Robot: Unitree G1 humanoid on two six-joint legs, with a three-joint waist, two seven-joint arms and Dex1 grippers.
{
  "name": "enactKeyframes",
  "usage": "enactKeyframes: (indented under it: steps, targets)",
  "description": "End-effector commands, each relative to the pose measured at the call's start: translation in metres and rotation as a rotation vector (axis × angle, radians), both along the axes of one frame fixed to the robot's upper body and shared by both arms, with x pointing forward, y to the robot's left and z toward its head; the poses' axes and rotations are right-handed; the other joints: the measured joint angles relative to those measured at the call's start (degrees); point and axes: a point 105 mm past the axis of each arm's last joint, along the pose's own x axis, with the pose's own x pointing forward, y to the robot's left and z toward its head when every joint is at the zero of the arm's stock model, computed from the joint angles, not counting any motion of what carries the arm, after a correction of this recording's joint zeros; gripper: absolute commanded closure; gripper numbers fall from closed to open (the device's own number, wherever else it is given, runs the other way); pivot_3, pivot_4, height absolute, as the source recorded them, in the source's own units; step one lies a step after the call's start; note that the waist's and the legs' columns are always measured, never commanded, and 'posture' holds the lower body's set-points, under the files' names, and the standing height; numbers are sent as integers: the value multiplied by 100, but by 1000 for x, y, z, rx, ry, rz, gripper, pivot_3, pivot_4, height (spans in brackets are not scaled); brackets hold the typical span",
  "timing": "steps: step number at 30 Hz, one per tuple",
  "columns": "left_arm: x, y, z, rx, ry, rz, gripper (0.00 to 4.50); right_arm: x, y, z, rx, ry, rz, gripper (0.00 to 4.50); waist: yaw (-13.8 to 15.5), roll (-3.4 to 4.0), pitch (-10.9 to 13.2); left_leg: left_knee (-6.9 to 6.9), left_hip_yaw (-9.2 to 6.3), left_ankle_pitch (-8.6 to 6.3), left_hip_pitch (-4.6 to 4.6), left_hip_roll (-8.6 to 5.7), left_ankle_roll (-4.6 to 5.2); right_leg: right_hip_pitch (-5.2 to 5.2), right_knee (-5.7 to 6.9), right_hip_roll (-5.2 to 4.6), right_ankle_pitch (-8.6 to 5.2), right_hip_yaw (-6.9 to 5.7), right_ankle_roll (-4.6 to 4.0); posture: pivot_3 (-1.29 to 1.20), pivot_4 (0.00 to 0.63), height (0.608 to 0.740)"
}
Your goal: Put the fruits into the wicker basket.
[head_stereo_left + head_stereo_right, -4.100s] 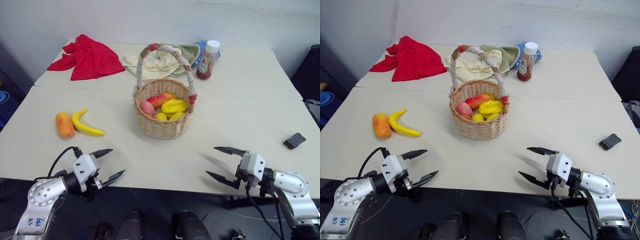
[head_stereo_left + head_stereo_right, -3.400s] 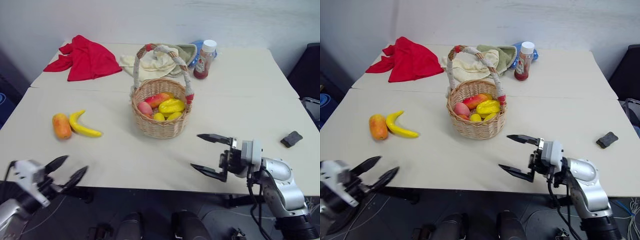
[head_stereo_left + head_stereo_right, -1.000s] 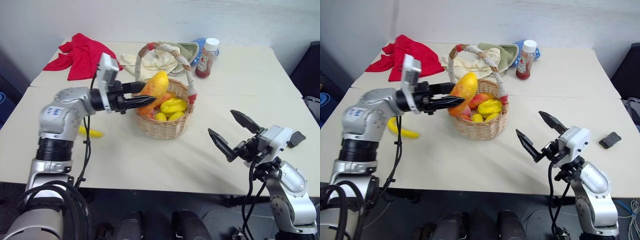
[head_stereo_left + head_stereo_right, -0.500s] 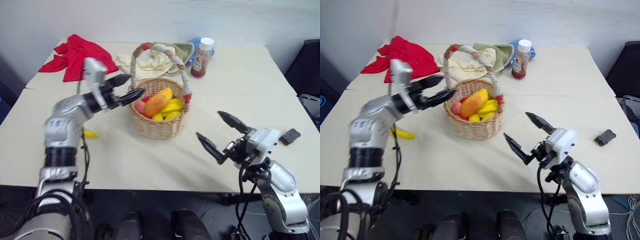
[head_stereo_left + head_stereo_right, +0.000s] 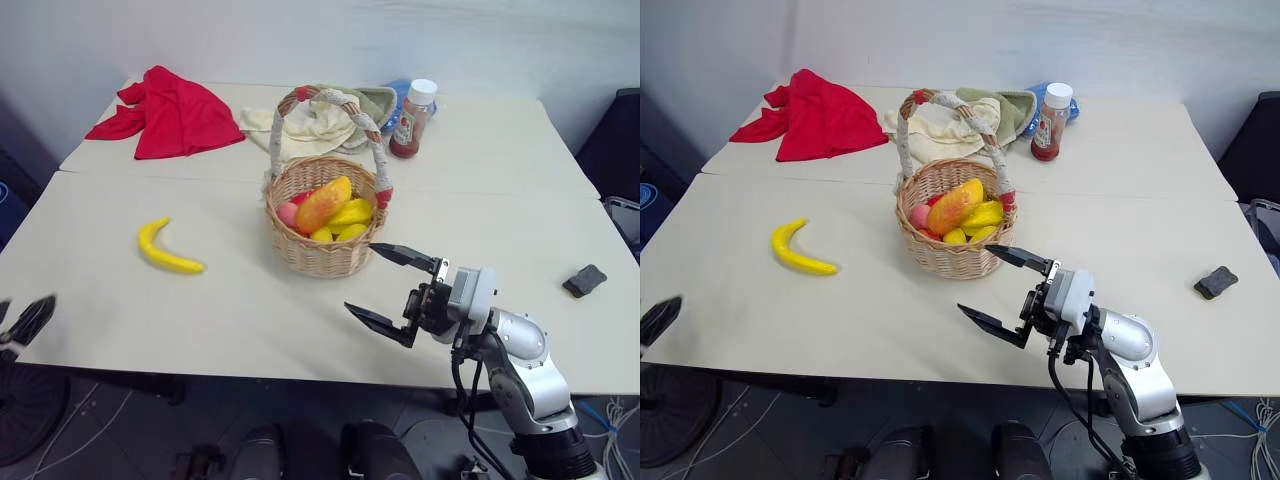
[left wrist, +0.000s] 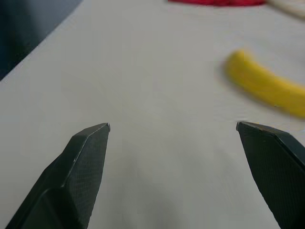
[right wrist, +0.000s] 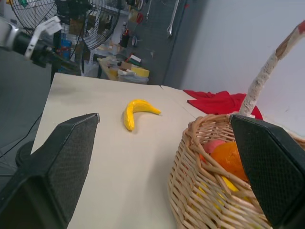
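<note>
Glossy yellow plastic, the curved banana lying alone on the cream table left of the round wicker basket looks light, stiff and slippery, so we would pinch its thick middle crosswise, both black-fingered grippers, left and right, gaping wide and empty.

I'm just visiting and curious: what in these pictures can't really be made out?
- Basket bottom: hidden under the piled fruit, head views.
- Bottle label: too small to read.
- Dark lump near the table's right edge: too small to identify.
- Left gripper: cut off by the picture's edge.
- Banana: blurred, left wrist view.
</note>
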Motion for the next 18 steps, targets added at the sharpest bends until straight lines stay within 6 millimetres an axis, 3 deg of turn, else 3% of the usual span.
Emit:
enactKeyframes:
  steps: [1, 11, 18]
  targets:
    - [12, -14, 28, 4, -57, -24, 34, -2, -1, 10, 12, -63, 12, 0, 15, -3, -2, 0, 0, -4, -1, 0, -8, 0, 1, -2, 0, -2, -1, 0, 150, 740]
    - [94, -77, 44, -177, 152, -150, 34, 11, -11, 5, -22, -61, -14, 0, -48, -4, -3, 0, 6, 16, 2, -7, 20, 1, 16, -4, 2, -4, 3, 0, 150, 740]
    - [139, -90, 33, -162, 265, -171, 34, 9, -12, 5, -23, -64, -29, 0, -55, -3, -2, 0, 25, 20, 6, 9, -2, -8, 21, 25, 3, -1, 5, 0, 150, 740]
